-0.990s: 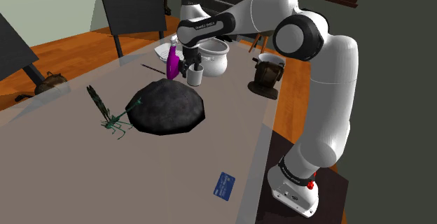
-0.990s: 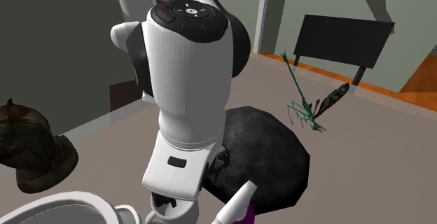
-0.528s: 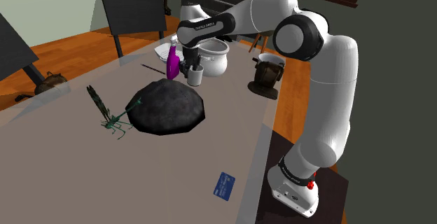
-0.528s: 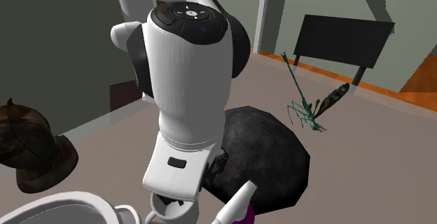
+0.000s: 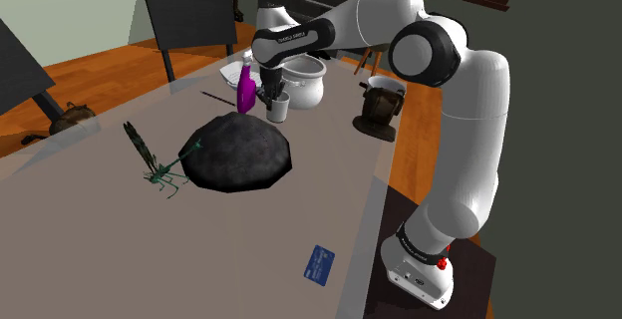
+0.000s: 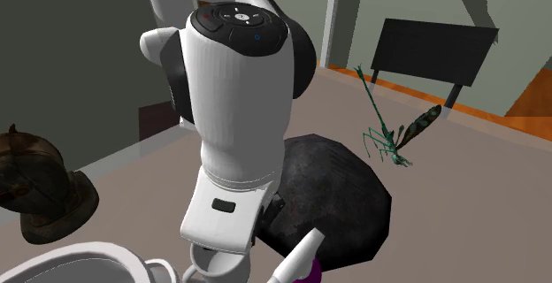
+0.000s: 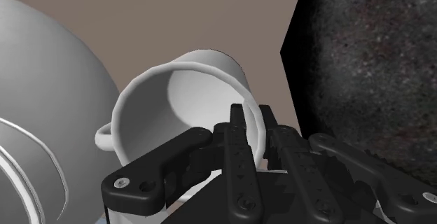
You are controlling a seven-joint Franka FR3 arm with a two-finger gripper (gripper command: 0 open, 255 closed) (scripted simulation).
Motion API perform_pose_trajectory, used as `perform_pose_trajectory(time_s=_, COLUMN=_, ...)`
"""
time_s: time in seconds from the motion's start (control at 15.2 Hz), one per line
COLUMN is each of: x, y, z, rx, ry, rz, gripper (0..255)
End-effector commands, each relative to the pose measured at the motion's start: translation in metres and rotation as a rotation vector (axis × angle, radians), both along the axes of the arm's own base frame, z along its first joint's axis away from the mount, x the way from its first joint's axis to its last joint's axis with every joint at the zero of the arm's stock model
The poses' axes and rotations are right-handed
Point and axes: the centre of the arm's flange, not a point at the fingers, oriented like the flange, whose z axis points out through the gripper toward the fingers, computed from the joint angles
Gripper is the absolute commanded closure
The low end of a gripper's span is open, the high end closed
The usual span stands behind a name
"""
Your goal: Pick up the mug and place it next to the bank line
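A white mug (image 5: 278,109) stands on the table between a purple spray bottle (image 5: 244,86) and a big white pot (image 5: 307,78). My gripper (image 5: 274,95) reaches down from above and is shut on the mug's (image 7: 175,96) wall. In the wrist view one finger is inside the rim and one outside, and the gripper (image 7: 255,128) clasps the side nearest the dark rock (image 7: 371,68). The second exterior view has the mug (image 6: 217,265) just under my wrist. A blue card (image 5: 319,264) lies near the table's front edge, far from the mug.
A large dark rock (image 5: 237,152) sits mid-table with a green dragonfly (image 5: 159,162) beside it. A brown helmet (image 5: 382,106) stands at the table's right edge, and a thin dark rod (image 5: 212,97) lies left of the bottle. A chair (image 5: 189,23) stands behind.
The fingers have closed from wide apart onto the mug's wall. The arm and the mug have hardly moved.
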Motion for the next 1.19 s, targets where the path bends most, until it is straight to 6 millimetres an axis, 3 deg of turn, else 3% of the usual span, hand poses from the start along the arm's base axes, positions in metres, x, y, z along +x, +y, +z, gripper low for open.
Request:
perform_pose_trajectory(time_s=0.0, x=0.0, y=0.0, z=0.0, rx=0.0, ry=0.0, rz=0.0, gripper=255)
perform_pose_trajectory(time_s=1.12, x=0.0, y=0.0, z=0.09, rx=0.0, ry=0.0, rz=0.0, gripper=255)
